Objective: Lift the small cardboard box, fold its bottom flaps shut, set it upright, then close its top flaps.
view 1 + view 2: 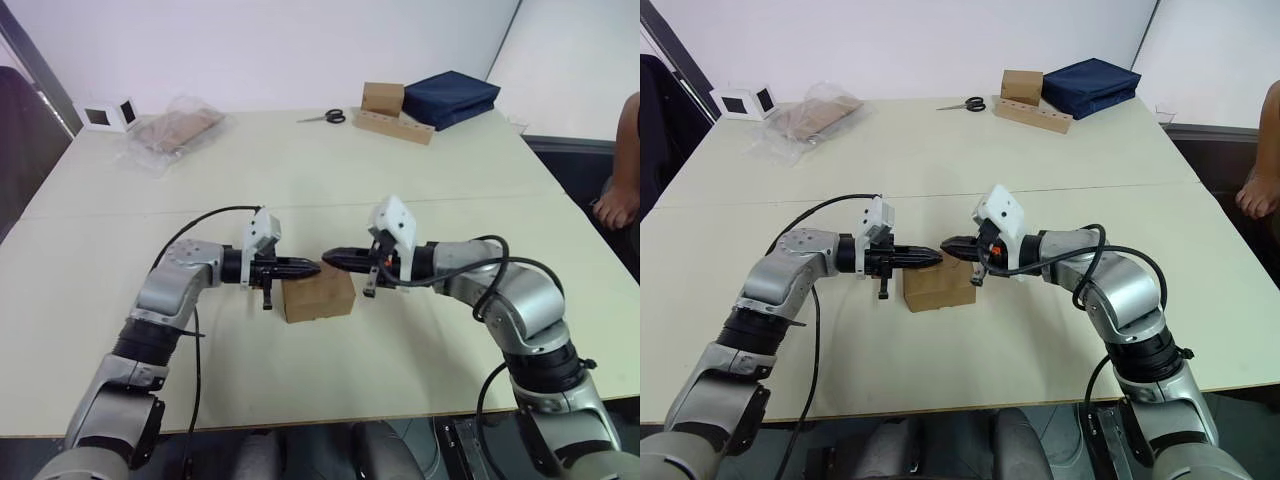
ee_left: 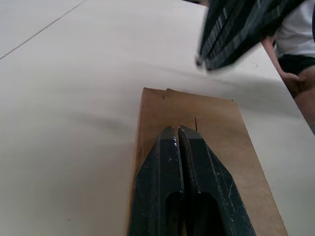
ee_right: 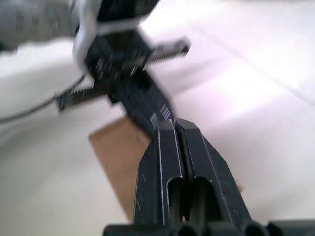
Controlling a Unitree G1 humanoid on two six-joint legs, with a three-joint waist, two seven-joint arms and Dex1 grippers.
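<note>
Small cardboard box (image 1: 318,296) sits on the pale surface (image 1: 400,200) near its front edge, between your two grippers. It is plain brown corrugated cardboard, longer than it is wide, and in the left wrist view its top looks flat, with short slits at the flap edges. What is inside it you cannot see.

Your left gripper (image 1: 308,268) has its two black fingers pressed together, nothing between them, and it hangs just over the top of the box at its left side. Your right gripper (image 1: 332,260) is also pressed together and empty, its tip just above the right part of the box. The two tips point at each other and are nearly touching.

At the far side of the surface you see a clear plastic bag (image 1: 175,130) with a brown bundle in it, scissors (image 1: 326,117), another brown box (image 1: 383,98) on a long cardboard strip (image 1: 394,126), and a dark blue fabric bag (image 1: 450,97).
</note>
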